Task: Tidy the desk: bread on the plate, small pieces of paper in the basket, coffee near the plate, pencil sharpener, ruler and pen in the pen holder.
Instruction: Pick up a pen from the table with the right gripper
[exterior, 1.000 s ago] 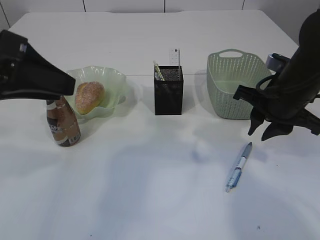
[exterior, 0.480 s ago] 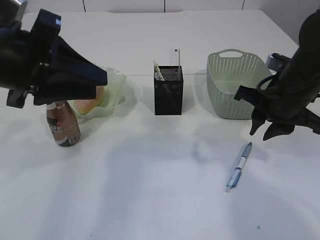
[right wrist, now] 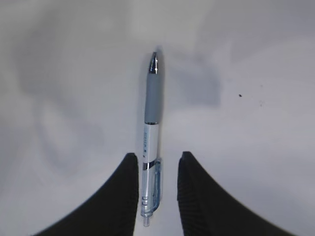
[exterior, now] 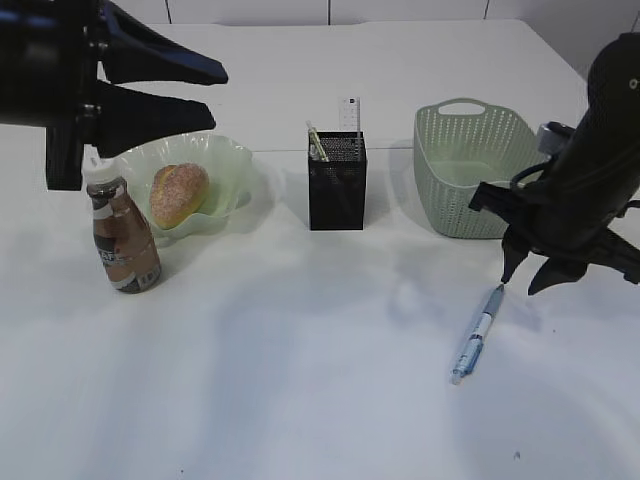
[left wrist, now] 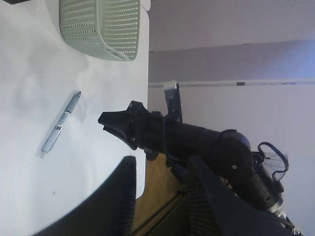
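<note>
The blue-and-white pen lies on the white desk, right of centre. My right gripper hangs open above the pen, nearer its dark tip end. My left gripper is open and empty, raised at the upper left above the plate. The bread rests on the green plate, and the coffee stands upright beside it. The ruler sticks out of the black pen holder. Pencil sharpener and paper pieces are out of view.
The green basket stands behind my right arm, close to the desk's right edge. A thin pale stick also leans in the pen holder. In the left wrist view the pen and my right arm show.
My left arm has risen and swung up away from the coffee, uncovering the bottle and the bread. My right gripper has come down slightly closer to the pen.
</note>
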`<state>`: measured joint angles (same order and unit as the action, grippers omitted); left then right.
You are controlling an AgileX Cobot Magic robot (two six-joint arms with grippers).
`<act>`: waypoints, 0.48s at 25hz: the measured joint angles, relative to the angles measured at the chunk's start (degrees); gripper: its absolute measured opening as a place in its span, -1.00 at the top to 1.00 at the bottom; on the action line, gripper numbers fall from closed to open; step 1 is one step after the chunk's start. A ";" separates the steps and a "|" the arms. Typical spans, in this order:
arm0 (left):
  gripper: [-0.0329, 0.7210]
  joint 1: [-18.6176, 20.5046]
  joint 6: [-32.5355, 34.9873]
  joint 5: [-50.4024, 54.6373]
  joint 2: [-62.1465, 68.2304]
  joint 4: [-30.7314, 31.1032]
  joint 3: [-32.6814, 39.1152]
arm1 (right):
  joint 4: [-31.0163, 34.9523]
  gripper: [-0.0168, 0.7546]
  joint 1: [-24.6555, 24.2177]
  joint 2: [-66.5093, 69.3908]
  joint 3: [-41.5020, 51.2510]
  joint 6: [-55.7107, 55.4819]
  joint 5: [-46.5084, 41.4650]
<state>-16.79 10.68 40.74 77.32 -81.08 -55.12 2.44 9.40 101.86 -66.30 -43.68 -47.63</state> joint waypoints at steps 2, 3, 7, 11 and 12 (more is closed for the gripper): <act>0.28 0.00 -1.40 -1.54 0.50 -0.13 0.00 | 0.00 0.35 0.00 0.50 0.00 -0.24 -0.05; 0.28 0.00 -2.07 -2.62 0.77 -0.25 0.00 | 0.00 0.35 0.00 0.72 0.00 -0.35 -0.05; 0.28 0.00 -3.06 -6.01 0.99 -0.90 0.00 | -0.54 0.35 0.00 1.21 0.00 -1.72 0.77; 0.28 0.00 -3.39 -7.26 1.59 -1.81 0.00 | -0.76 0.34 0.00 2.50 -0.10 -2.37 1.16; 0.28 0.00 -3.39 -7.56 1.58 -1.91 0.00 | -0.76 0.34 0.00 3.74 -0.10 -2.48 1.57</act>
<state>-16.79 7.29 33.18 78.90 -82.99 -55.12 1.68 9.40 105.60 -66.41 -46.16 -46.06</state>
